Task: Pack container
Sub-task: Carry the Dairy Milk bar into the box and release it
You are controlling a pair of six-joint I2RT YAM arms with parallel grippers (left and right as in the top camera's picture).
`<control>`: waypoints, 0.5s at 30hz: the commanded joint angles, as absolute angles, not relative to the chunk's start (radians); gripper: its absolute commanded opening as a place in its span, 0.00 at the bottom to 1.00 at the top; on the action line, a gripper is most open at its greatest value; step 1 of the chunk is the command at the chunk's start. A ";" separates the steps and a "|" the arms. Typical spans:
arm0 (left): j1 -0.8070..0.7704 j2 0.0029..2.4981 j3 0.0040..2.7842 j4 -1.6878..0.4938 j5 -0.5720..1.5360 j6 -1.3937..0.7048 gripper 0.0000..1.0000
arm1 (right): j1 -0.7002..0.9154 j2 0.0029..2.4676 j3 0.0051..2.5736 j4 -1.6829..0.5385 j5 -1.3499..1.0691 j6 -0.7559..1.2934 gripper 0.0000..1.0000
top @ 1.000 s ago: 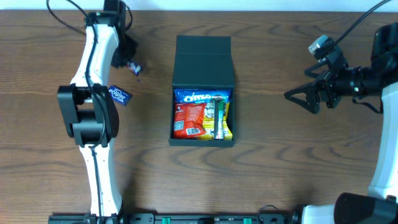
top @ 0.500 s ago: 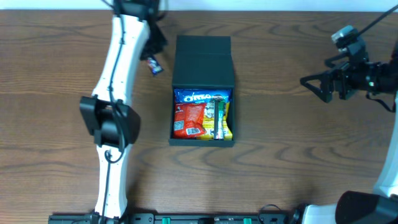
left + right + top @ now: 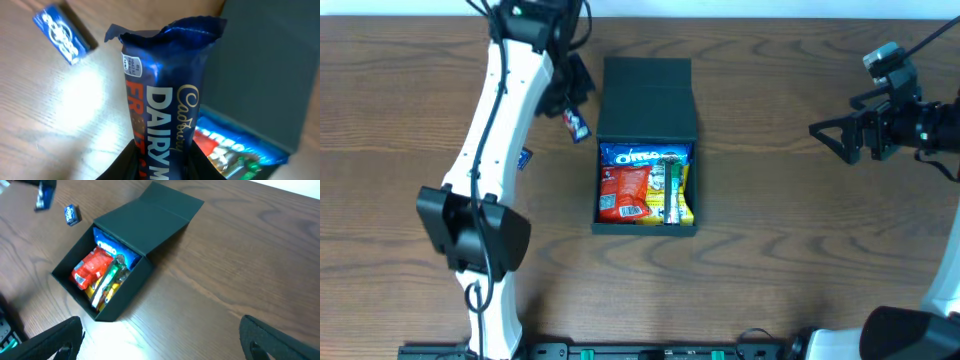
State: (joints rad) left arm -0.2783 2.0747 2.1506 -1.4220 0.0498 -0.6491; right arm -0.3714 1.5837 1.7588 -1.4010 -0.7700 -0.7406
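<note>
The dark teal-black container [image 3: 647,223] stands mid-table with its flap lid [image 3: 647,95] open at the back, and it also shows in the right wrist view [image 3: 127,287]. It holds an Oreo pack [image 3: 642,156], a red packet [image 3: 625,190] and green-yellow packets [image 3: 675,190]. My left gripper [image 3: 575,118] is shut on a blue Cadbury Dairy Milk bar [image 3: 167,95], held in the air just left of the lid. My right gripper [image 3: 825,138] is open and empty, far right of the container.
A small blue packet [image 3: 525,157] lies on the table left of the container, partly behind my left arm; it also shows in the left wrist view [image 3: 64,34] and the right wrist view [image 3: 72,215]. The wooden table runs all round.
My left gripper has carried the chocolate bar right and nearer, up to the container's lid. My right gripper has drawn back to the right.
</note>
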 commanded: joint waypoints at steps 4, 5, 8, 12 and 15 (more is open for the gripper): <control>-0.370 1.865 1.867 -1.311 -0.057 -0.593 0.06 | -0.377 1.588 1.767 -1.394 -0.790 -0.731 0.99; -0.391 1.827 1.827 -1.283 -0.075 -0.584 0.06 | -0.377 1.588 1.767 -1.393 -0.791 -0.730 0.99; -0.488 1.787 1.727 -1.212 -0.127 -0.566 0.06 | -0.377 1.588 1.767 -1.395 -0.799 -0.730 0.99; -0.625 1.845 1.682 -1.124 -0.223 -0.538 0.11 | -0.377 1.588 1.767 -1.396 -0.802 -0.730 0.99; -0.659 1.893 1.682 -1.082 -0.236 -0.538 0.18 | -0.377 1.588 1.767 -1.402 -0.802 -0.730 0.99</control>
